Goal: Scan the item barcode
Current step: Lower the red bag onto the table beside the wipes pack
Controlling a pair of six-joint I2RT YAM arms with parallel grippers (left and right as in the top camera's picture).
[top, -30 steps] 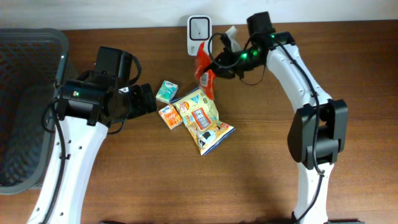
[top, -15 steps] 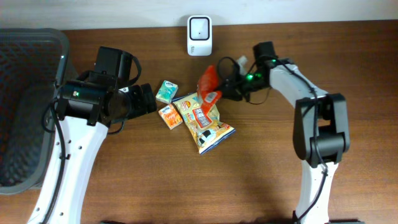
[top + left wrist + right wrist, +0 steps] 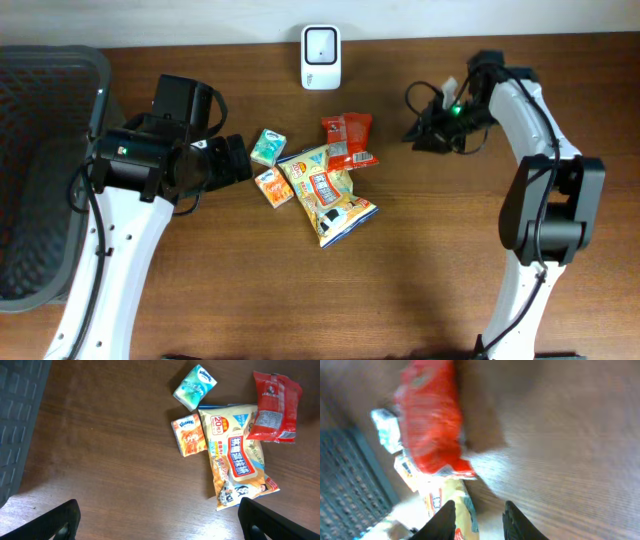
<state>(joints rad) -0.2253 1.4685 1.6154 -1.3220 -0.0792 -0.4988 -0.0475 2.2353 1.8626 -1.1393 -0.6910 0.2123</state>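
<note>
1. The desk [image 3: 420,260] carries a cluster of goods near its middle. A dark basket [image 3: 40,150] stands at its 9 o'clock edge.
2. The right hand [image 3: 414,136] is seen with its fingers apart and nothing between them. It is over bare wood, at 3 o'clock from the cluster.
3. The left hand [image 3: 238,160] is spread wide and empty, at 9 o'clock from the cluster.
4. The yellow snack bag [image 3: 328,195] lies flat, and its upper right corner is met by the red packet.
5. The red packet [image 3: 348,141] lies flat on the desk, at 9 o'clock from the right hand, which is the nearer one. In the left wrist view its long axis runs roughly from 12 to 6.
6. The scanner [image 3: 320,43] stands apart, at 11 o'clock from the packet.
7. A teal tissue pack [image 3: 267,147] and an orange tissue pack [image 3: 272,187] lie between the left hand and the packet.
8. A second ago the packet was held up close to the scanner by the right hand. It has since been lowered and let go, and that hand has been drawn back toward 3 o'clock. The left arm has not moved.
</note>
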